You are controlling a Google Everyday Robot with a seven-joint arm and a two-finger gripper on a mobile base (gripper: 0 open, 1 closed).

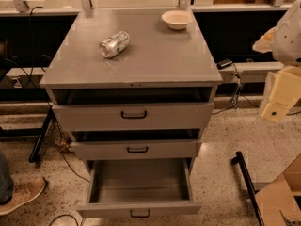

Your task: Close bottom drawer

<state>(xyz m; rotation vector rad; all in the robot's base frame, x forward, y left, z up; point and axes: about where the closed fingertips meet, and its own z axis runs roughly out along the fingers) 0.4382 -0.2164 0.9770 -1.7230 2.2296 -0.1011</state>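
The bottom drawer [139,210] of the grey metal cabinet [136,55] is pulled far out towards me. It has a small black loop handle [140,214] at the centre of its front, and its inside looks empty. My gripper [275,108] hangs at the right edge of the view, to the right of the cabinet and about level with the top drawer. It is well apart from the bottom drawer.
The top drawer [133,117] and the middle drawer [136,149] stand slightly out. A crushed can [114,44] and a white bowl [177,19] lie on the cabinet top. A person's shoe [21,194] is at the lower left. A cardboard box [280,199] and a black bar [247,182] are at the lower right.
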